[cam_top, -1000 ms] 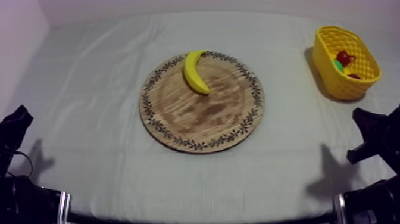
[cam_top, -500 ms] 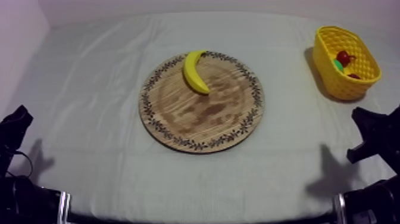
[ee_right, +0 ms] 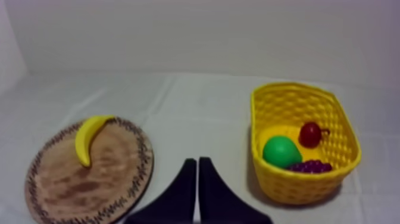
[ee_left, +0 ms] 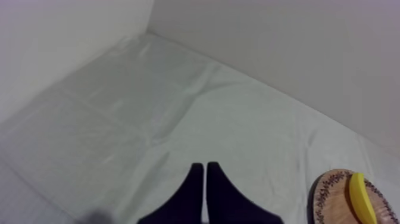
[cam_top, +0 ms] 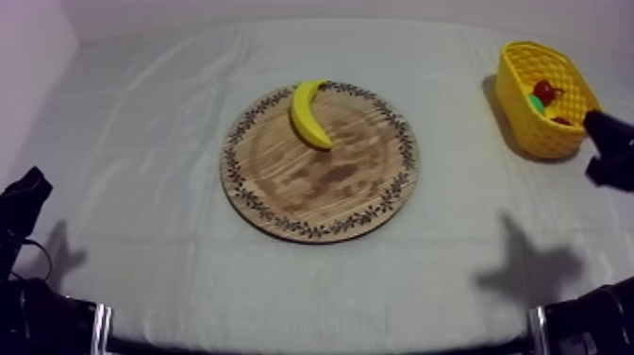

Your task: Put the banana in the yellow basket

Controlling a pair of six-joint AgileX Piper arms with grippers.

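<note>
One banana (cam_top: 308, 113) is lying on the single wooden board (cam_top: 321, 184) while one yellow basket (cam_top: 528, 132) is holding a pear (ee_right: 281, 151), grapes (ee_right: 309, 167) and a small red fruit (ee_right: 309, 134), the left pincer (ee_left: 205, 167) and right pincer (ee_right: 197, 161) both sitting narrow and empty.

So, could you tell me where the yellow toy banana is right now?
In the top view, the yellow toy banana lies at the far rim of the round wooden board, left of the yellow basket.

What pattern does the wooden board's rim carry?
A ring of small dark leafy sprigs round the wooden board, clearest in the top view.
</note>
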